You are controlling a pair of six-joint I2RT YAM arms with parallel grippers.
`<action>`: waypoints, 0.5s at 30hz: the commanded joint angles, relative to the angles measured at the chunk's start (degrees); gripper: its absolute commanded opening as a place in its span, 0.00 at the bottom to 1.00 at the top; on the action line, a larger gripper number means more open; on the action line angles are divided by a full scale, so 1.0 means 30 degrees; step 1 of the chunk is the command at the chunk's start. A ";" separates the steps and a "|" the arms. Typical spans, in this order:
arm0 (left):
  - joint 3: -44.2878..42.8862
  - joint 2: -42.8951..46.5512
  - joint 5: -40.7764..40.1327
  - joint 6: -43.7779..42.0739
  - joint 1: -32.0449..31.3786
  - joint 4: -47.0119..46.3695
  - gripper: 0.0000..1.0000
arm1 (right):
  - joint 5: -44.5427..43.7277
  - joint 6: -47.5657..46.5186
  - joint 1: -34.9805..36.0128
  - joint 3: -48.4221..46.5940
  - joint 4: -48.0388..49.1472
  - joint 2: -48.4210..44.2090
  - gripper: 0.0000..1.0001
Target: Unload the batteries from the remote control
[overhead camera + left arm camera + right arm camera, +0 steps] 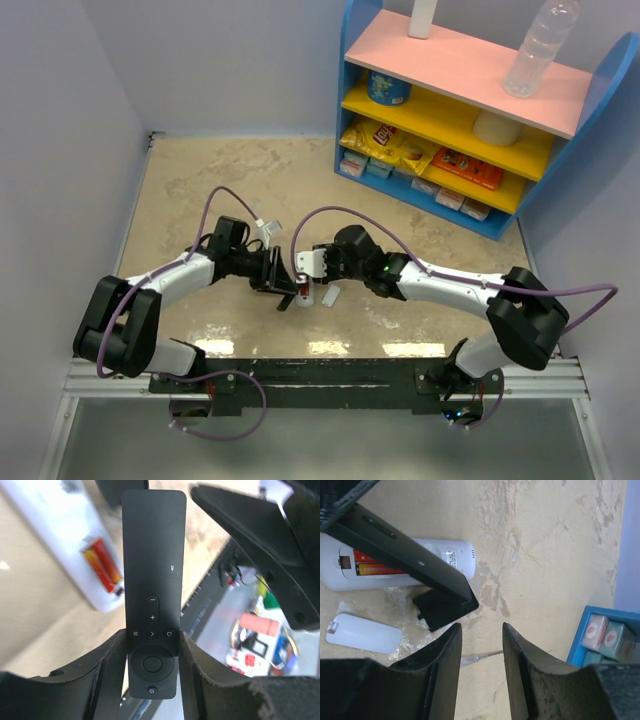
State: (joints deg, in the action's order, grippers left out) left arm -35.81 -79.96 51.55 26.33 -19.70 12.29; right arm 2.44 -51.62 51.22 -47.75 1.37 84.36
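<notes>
My left gripper [152, 634] is shut on the lower end of a black remote control [153, 570], which it holds above the table with the button face toward its camera. In the top view the left gripper [275, 275] and right gripper [310, 262] meet at mid-table. A white remote [455, 557] lies below with its back open, and two orange-red batteries [375, 569] sit in its compartment. My right gripper [481, 635] stands open and empty just past the black remote's [395, 545] far end. I cannot make out any cells in the black remote.
A white cover plate [365, 634] and a black cover plate [437, 611] lie on the table beside the white remote. A thin metal tool [480, 656] lies under my right fingers. A blue shelf unit [480, 110] with snacks stands at the back right.
</notes>
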 commanded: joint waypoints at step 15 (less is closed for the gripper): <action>-0.1100 0.1809 -0.2389 -0.0192 0.1705 0.0268 0.00 | 0.1963 1.3442 -0.0902 -0.2714 0.0426 0.0093 0.39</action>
State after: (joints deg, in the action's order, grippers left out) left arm -37.28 -78.87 43.46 25.91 -15.07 14.98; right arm 0.51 -27.88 49.28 -49.17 1.74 84.44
